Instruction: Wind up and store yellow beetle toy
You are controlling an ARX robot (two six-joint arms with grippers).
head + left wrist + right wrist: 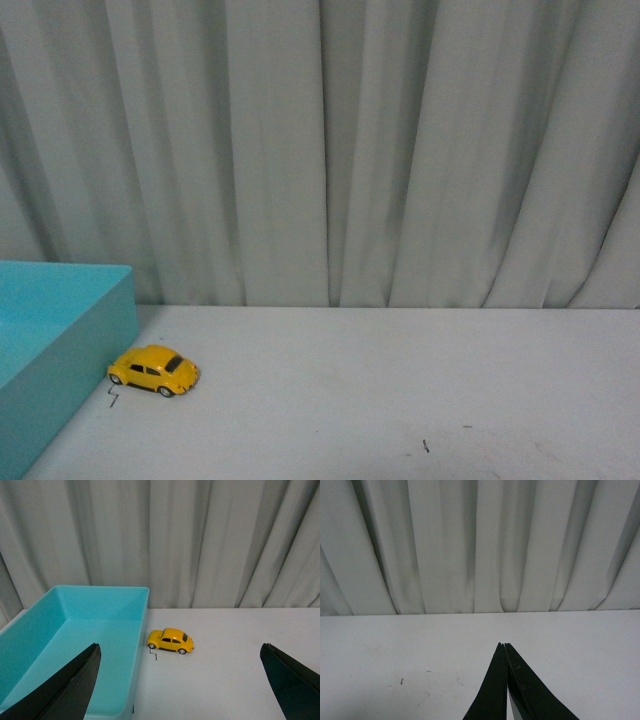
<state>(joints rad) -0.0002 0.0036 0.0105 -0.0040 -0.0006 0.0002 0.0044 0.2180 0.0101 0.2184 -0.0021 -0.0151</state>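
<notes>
The yellow beetle toy [154, 370] stands on its wheels on the white table, its nose almost against the side wall of the teal box [70, 340]. In the left wrist view the toy [170, 640] lies well ahead of my left gripper [181, 652], which is open wide with one black finger [70, 687] over the teal box [65, 645] and the other at the far side. My right gripper [503, 645] is shut with nothing held, hovering over bare table, and the toy is out of its view. Neither arm shows in the front view.
A small bent dark wire mark [113, 398] lies on the table beside the toy. Small dark specks [425, 446] dot the white tabletop [400, 390]. A pale grey curtain [320, 150] hangs along the table's far edge. The teal box is open-topped and looks empty.
</notes>
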